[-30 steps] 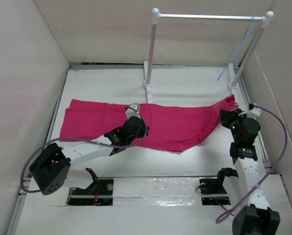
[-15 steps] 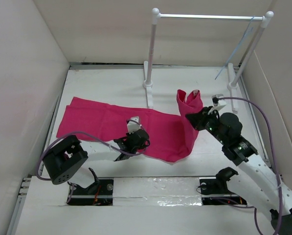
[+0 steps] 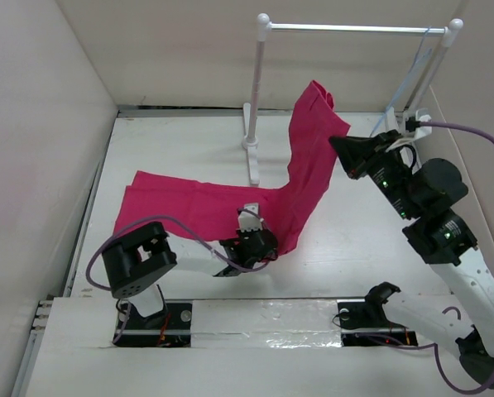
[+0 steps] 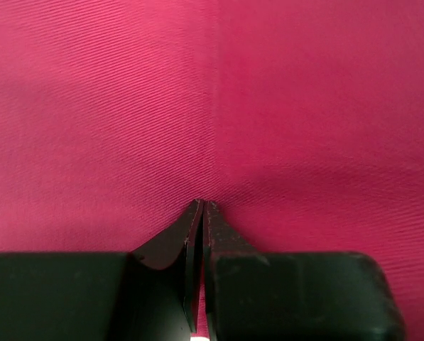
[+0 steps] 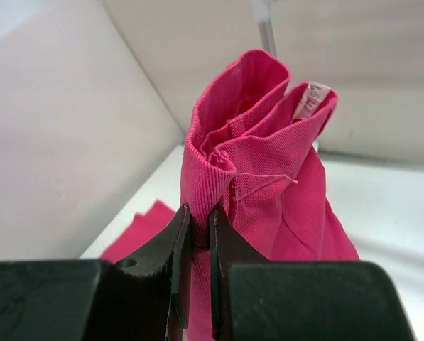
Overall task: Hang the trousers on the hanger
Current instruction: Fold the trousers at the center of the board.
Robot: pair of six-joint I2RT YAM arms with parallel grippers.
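Note:
The magenta trousers [image 3: 304, 165] lie partly flat on the white table [image 3: 180, 141], with one end pulled up high. My right gripper [image 3: 339, 150] is shut on the bunched waistband end [image 5: 261, 163] and holds it up near the rack. My left gripper [image 3: 259, 241] is low on the table at the near edge of the flat part. Its jaws are closed on the fabric [image 4: 212, 106], which fills the left wrist view, with a crease running from the tips. The thin pale blue hanger [image 3: 405, 83] hangs from the right end of the rack bar, behind my right gripper.
The white rack has a left post [image 3: 257, 99], a right post [image 3: 433, 74] and a silver bar [image 3: 354, 29] across the back. White walls [image 3: 48, 124] enclose the table on three sides. A purple cable [image 3: 478, 141] loops off the right arm.
My right gripper has lifted the waistband end from the table's right side up and back toward the rack. My left gripper has slid right and nearer, and the trousers shifted right.

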